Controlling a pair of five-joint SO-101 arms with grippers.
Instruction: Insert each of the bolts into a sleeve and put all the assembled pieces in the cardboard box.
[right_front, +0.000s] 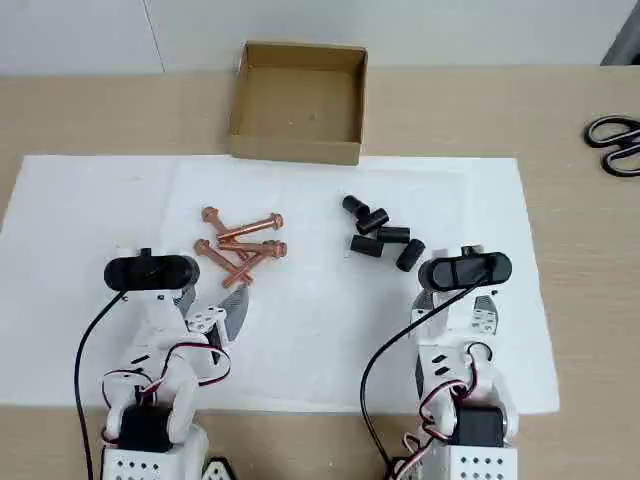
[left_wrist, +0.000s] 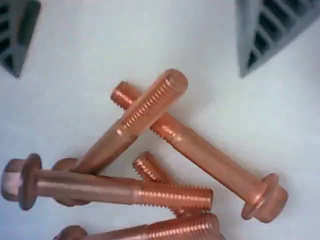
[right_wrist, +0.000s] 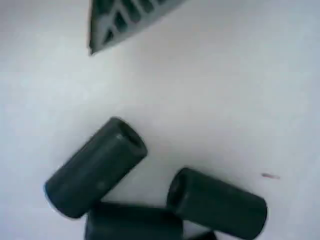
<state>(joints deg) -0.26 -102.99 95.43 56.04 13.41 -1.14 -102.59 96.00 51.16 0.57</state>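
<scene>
Bolts (right_front: 243, 243) lie in a crossed heap on the white sheet (right_front: 320, 330), on the robot's side of the cardboard box (right_front: 296, 150) and off its left front corner. None is in a sleeve and none is in the box. Sleeves (right_front: 380, 232) lie loose in a cluster off the box's right front corner, well apart from the heap.

Left gripper (left_wrist: 130, 70) hangs over the side of the heap farthest from the box, with its fingers (left_wrist: 265, 35) spread wide and pinching nothing. The heap sits just ahead of the gap between them, not inside it. The uppermost bolt (left_wrist: 135, 122) rests across the shank of a second bolt (left_wrist: 215, 160). Its threaded end appears lifted, and its long axis runs slantwise to the line joining the two fingers (neither square to it nor along it).

Right gripper (right_front: 452, 303) stands over the side of the sleeve cluster farthest from the box; whether it is spread or closed cannot be told. The nearest sleeve (right_wrist: 95, 167) lies on its side, touching a neighbour.

Judgement: the task is at its start. The left arm is the nearer to the bolts and the right arm to the sleeves. The coming grasp turns on the slant of the uppermost bolt. The wrist would need turning so that the jaws close across the shank. A straight descent as now aligned risks catching the bolt beneath as well.
</scene>
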